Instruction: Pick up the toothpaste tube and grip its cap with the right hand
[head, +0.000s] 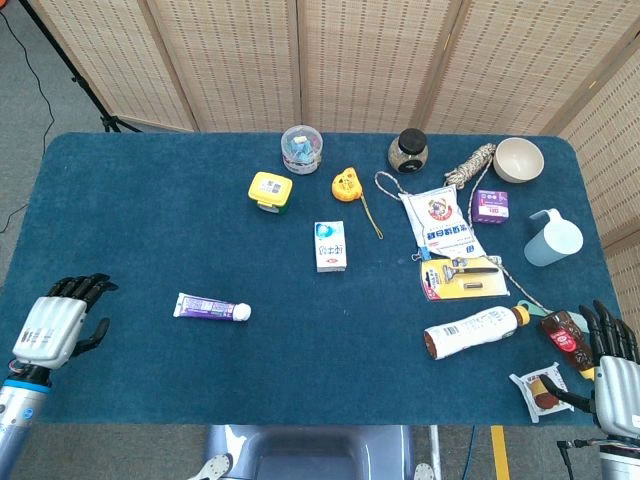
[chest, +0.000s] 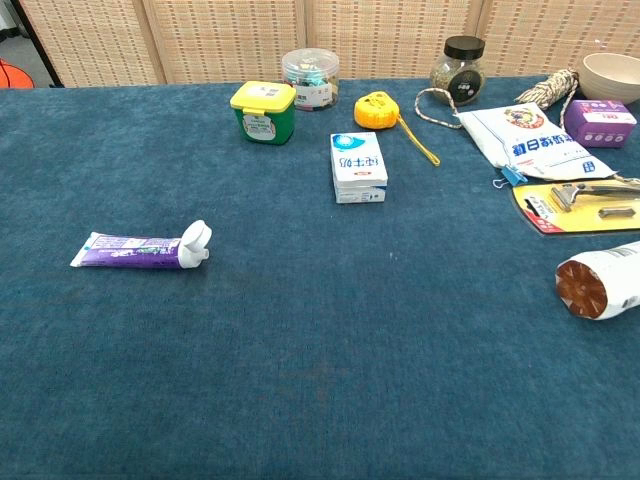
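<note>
1. Two hands show only in the head view, and neither holds anything. Your left hand (head: 55, 330) sits at the near left edge of the table (head: 140, 210), back plate up, fingers extended close together with the thumb apart, nothing in them.
2. Your right hand (head: 612, 365) sits at the near right corner, fingers spread and pointing up the table, likewise empty. Just beside it lie a dark red bottle (head: 565, 337) and a small wrapped snack (head: 541, 389); I cannot tell whether the fingers touch either.
3. Out from the left hand, a short way to its right and a little further up the table, the toothpaste tube (head: 211, 307) lies flat, purple body nearest that hand. Its white cap (head: 240, 313) points away from the left hand, toward the right one.
4. I judge that you are at the very start: the reach has not closed on the tube and nothing is lifted.
5. Next, the left hand looks the natural one to take the tube by its body, since it is near while the right is well apart from it.
6. That pick calls for a low grip on a flat, soft tube, leaving the cap end free.
7. Then you must bring the right hand across past the white bottle (head: 472, 329) and close its fingers around the cap.
</note>
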